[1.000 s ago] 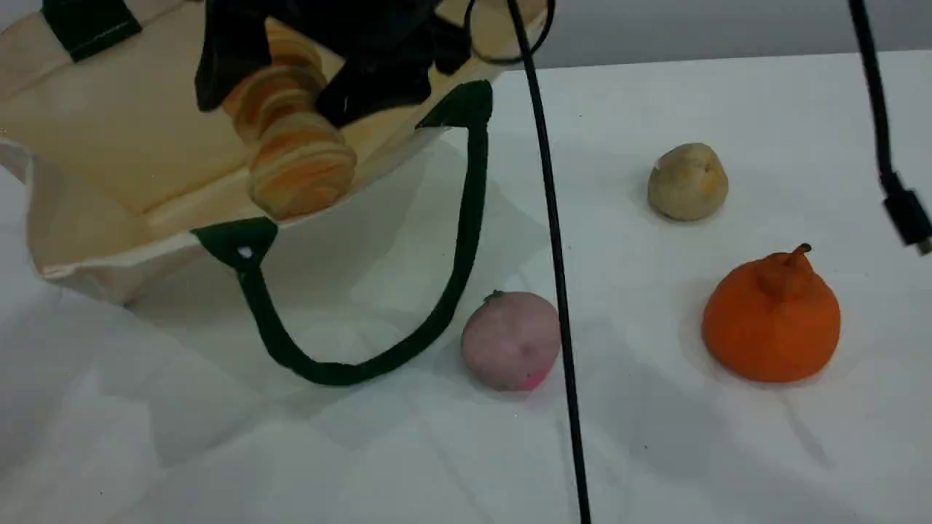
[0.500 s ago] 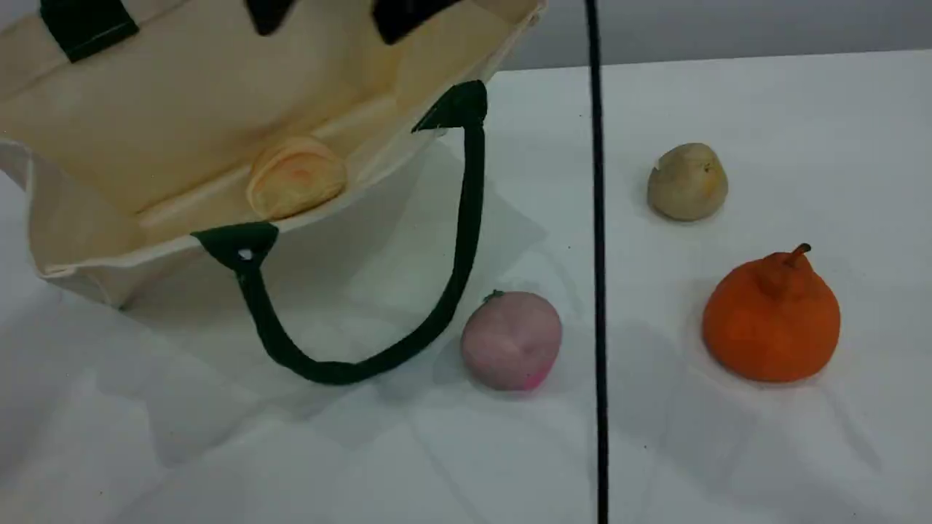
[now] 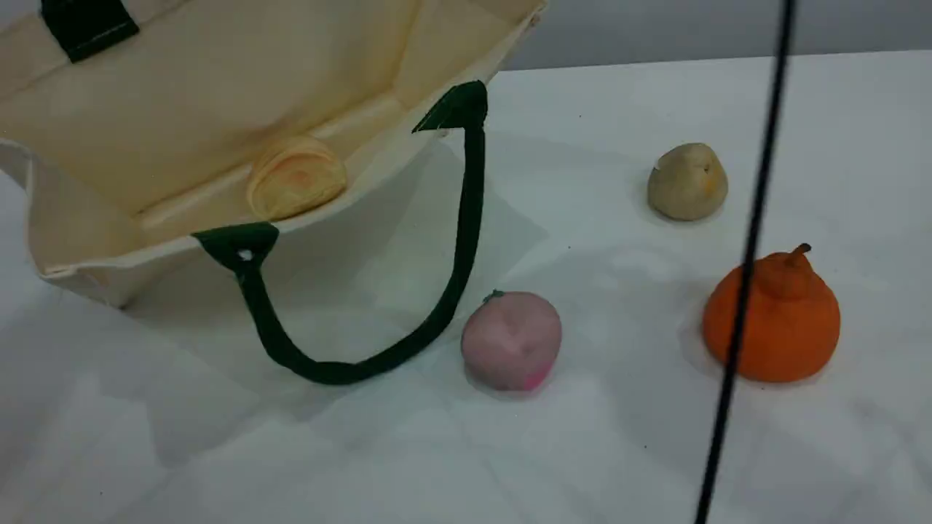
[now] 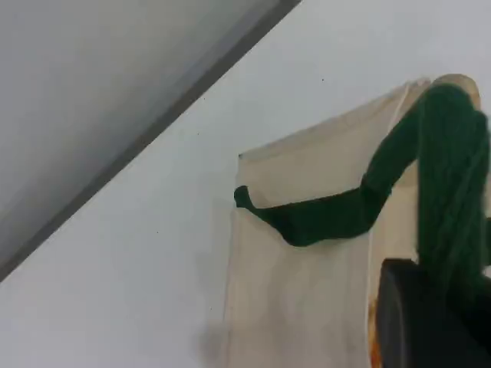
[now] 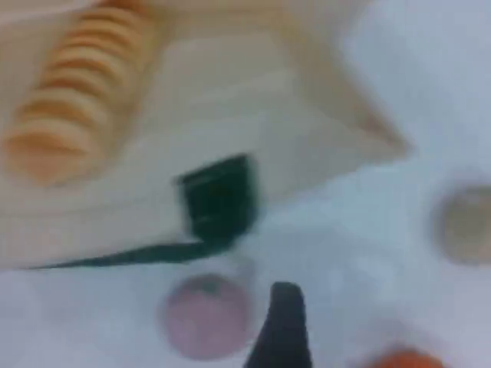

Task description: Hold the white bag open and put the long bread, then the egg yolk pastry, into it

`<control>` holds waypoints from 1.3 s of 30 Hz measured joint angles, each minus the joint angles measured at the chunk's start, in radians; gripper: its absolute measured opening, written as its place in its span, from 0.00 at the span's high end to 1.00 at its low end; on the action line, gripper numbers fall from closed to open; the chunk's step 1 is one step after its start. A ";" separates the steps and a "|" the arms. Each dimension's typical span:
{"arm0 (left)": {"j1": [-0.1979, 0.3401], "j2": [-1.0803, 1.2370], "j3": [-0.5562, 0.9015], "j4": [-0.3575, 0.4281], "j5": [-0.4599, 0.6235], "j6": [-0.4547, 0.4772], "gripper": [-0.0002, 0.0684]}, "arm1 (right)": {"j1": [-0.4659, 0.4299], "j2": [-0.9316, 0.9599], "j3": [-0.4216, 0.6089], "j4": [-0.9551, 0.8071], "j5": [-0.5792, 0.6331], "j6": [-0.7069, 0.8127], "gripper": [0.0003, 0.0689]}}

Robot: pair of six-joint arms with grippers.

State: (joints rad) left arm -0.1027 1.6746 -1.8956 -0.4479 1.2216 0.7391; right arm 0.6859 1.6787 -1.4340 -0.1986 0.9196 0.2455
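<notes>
Gripping the upper dark green strap handle point(image 4: 330, 218) of the large cream-white canvas tote bag point(image 3: 145, 109) with the left gripper point(image 4: 433, 322), fingers pressed fully together on the strap. Holds the bag mouth wide at the upper left of the white table point(image 3: 655, 451). Contains the elongated golden-orange ridged loaf point(image 3: 295, 178), lying on the lower wall with its spiral end at the near rim. Drapes the second green strap handle point(image 3: 466, 240) in a loop onto the table, just beside a pink round ball with a green tip point(image 3: 511, 340). Places the small round beige-tan pastry ball point(image 3: 686, 182) on the table right of the bag, well apart from it. Locates a round orange stemmed fruit point(image 3: 779, 320) nearer the camera than the pastry, crossed by a thin black cable point(image 3: 751, 218). Shows the right gripper point(image 5: 282, 330) in its blurred wrist view above the table, jaws spread wide, nothing held.
</notes>
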 joint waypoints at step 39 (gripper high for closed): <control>0.000 0.000 0.000 0.003 0.000 -0.022 0.88 | -0.267 0.391 0.000 -0.036 -0.233 0.063 0.16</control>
State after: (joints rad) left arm -0.1027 1.6746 -1.8956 -0.4447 1.2216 0.7169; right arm 0.4188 2.0701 -1.4338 -0.2348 0.6863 0.3088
